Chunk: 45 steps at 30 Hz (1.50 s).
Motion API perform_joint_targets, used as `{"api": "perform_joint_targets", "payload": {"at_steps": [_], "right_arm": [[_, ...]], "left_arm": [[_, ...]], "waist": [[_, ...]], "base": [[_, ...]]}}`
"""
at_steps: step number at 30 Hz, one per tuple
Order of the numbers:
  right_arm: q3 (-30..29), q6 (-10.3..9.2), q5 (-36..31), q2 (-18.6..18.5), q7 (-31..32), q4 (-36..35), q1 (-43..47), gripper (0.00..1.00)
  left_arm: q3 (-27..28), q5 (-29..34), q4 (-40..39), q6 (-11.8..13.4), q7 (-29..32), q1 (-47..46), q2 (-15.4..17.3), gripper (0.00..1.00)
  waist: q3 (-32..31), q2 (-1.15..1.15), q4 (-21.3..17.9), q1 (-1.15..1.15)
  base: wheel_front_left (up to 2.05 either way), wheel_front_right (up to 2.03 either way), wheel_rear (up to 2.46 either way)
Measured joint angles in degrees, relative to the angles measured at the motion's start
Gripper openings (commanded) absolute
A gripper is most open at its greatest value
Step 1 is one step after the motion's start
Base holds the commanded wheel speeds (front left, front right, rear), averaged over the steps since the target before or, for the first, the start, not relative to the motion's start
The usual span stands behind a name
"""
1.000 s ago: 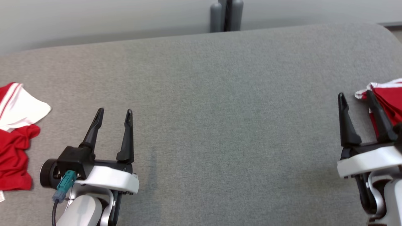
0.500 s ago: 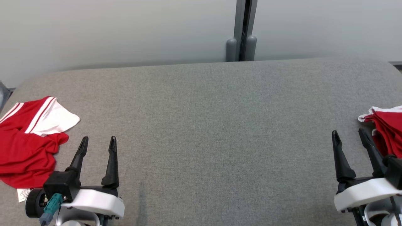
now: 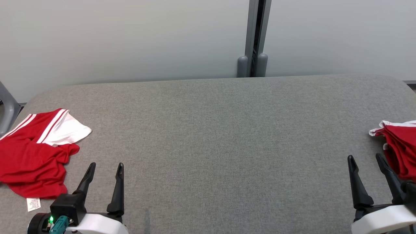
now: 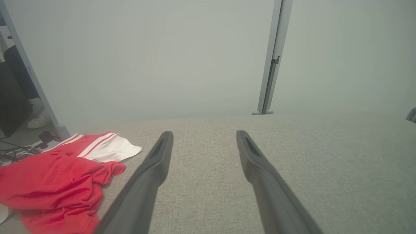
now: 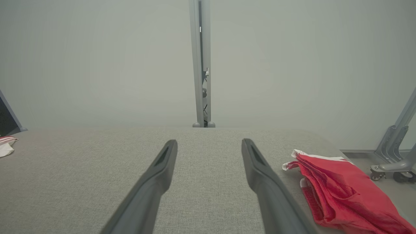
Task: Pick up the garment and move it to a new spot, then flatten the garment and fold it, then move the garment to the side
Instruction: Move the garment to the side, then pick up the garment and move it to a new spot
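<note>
- Grey padded table (image 3: 208,146): is being shown carrying cloth at both ends.
- Crumpled red garment (image 3: 29,165): is being shown lying rumpled at the table's left end, near the left gripper (image 3: 106,165). It is being judged light, limp and apt to sag from any pinch.
- Folded red pile (image 3: 401,151): is being shown at the right edge, just beside the right gripper (image 3: 364,157).
- Both grippers: are being held with fingers spread wide, nothing between them.
- White striped panel (image 3: 66,131): its raised, doubled edge is being suggested as the firmest hold.
- White label (image 3: 33,204): is being judged too small to grip.
</note>
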Motion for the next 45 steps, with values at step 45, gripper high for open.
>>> {"api": "perform_joint_targets", "payload": {"at_steps": [45], "right_arm": [[-0.67, 0.00, 1.09, 0.22, 0.74, -2.78, 0.38, 1.00]], "left_arm": [[-0.97, -0.41, 1.10, 0.83, -0.36, -3.53, -1.02, 1.00]], "waist": [[1.78, 0.00, 6.47, 0.00]], "base": [[0.00, 0.00, 0.00]]}}
